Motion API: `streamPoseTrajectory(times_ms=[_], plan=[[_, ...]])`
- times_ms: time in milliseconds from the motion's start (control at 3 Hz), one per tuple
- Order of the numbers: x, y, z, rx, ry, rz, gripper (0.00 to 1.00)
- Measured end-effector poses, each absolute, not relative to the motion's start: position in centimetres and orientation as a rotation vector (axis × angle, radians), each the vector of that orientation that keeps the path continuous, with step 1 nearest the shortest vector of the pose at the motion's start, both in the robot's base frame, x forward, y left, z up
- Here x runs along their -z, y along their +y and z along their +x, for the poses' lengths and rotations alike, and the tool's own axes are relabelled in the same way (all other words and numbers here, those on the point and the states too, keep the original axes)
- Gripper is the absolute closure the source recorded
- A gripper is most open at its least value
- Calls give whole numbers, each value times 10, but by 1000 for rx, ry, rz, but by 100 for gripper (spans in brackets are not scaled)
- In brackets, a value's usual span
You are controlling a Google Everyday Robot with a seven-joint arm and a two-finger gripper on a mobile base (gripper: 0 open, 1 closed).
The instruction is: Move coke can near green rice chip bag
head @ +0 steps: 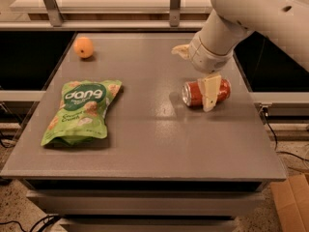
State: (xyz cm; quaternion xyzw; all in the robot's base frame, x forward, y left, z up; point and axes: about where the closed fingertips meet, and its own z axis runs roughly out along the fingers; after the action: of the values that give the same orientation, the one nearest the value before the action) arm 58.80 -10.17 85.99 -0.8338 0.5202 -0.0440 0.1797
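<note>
The coke can (194,93) lies on its side on the right part of the grey table (145,144), its silver end facing left. My gripper (209,90) has come down from the upper right and sits right over the can's middle, with the white arm above it. The green rice chip bag (81,111) lies flat on the left part of the table, well apart from the can, with bare table between them.
A round orange fruit (83,47) sits at the table's far left corner. A metal rail with upright posts (175,4) runs behind the table. A cardboard box (292,202) stands on the floor at lower right, next to a cable.
</note>
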Motion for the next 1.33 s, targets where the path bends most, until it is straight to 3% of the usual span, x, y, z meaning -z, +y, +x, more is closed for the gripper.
streamPoseTrajectory(times_ms=[333,1333], plan=[[-855,-110,597,141,1486,-2362,18],[-862,-122,600,139,1443,-2407,87]])
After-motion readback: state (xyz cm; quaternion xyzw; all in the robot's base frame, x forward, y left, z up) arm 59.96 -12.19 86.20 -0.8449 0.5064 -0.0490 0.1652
